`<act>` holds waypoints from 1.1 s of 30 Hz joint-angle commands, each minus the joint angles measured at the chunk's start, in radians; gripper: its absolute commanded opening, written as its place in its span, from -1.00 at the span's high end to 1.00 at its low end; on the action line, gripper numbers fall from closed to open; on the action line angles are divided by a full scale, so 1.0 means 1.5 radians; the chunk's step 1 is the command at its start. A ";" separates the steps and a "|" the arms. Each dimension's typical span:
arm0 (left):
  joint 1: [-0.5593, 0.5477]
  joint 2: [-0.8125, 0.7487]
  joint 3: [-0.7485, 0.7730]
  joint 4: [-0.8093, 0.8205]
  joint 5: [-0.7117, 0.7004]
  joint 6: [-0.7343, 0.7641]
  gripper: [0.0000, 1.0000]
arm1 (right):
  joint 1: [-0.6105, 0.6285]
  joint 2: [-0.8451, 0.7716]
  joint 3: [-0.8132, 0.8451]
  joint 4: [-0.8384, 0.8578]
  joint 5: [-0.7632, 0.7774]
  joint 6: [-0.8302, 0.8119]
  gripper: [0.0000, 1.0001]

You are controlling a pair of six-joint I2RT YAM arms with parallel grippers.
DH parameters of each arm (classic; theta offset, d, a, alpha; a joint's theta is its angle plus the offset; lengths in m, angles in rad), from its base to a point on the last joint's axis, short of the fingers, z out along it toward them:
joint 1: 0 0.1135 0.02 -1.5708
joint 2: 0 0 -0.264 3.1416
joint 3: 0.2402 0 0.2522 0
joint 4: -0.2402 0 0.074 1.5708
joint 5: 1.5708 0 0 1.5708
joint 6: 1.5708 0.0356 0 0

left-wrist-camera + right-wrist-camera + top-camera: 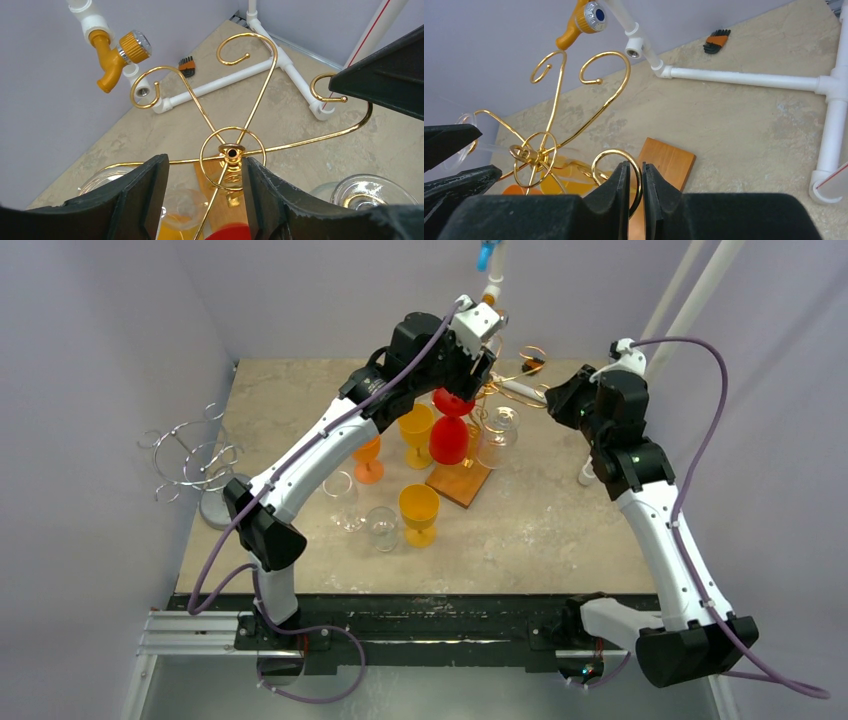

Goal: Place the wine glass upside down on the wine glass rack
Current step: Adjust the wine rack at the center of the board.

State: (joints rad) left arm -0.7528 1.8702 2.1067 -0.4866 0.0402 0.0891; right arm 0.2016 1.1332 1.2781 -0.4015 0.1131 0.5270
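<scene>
A red wine glass (449,438) hangs bowl-down, foot uppermost, at the 12 o'clock end of the table (560,530), close against the gold wine glass rack (520,390). It is solid red and opaque, with a round foot above a full bowl.

The left gripper (470,375) sits directly over it, its fingers (150,185) spread apart on either side of the rack's hub. In the left wrist view only a sliver of the red foot (227,233) shows, cut off by the bottom edge. Whether the foot rests on a gold arm cannot be made out, and the foot covers the glass's stem from above.

At 3 o'clock of the rack, the right gripper (553,397) has its fingers pinched on one curled gold hook (616,151).

The rack stands on a wooden base (460,483). Two yellow glasses (419,510), an orange glass (368,455) and clear glasses (381,528) crowd its 7 to 9 o'clock side. Another clear glass (500,430) is at its 3 o'clock. A silver rack (195,462) stands at the table's 9 o'clock edge. At 12 o'clock are white pipes (744,79), a brass tap (117,52) and a set of hex keys (716,40).
</scene>
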 commanded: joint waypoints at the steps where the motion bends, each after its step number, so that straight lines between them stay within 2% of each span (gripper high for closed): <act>1: 0.001 -0.011 0.025 0.004 0.018 -0.043 -0.17 | 0.006 -0.022 -0.014 0.008 -0.018 0.020 0.81; 6: 0.001 -0.011 0.026 -0.003 0.040 -0.052 -0.18 | 0.025 -0.018 0.003 0.003 -0.013 0.039 0.85; 14: 0.001 -0.002 0.029 -0.017 0.052 -0.047 -0.17 | 0.094 -0.002 0.032 -0.025 0.072 0.056 0.87; 24: 0.001 0.006 0.025 -0.023 0.034 -0.038 0.18 | 0.135 -0.006 0.031 -0.056 0.136 0.082 0.90; 33: 0.002 0.009 0.021 -0.020 0.055 -0.040 0.35 | 0.141 -0.021 0.003 -0.071 0.139 0.111 0.93</act>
State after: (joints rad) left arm -0.7528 1.8820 2.1075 -0.5056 0.1104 0.0643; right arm 0.3798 1.1133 1.3060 -0.4618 0.3740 0.6556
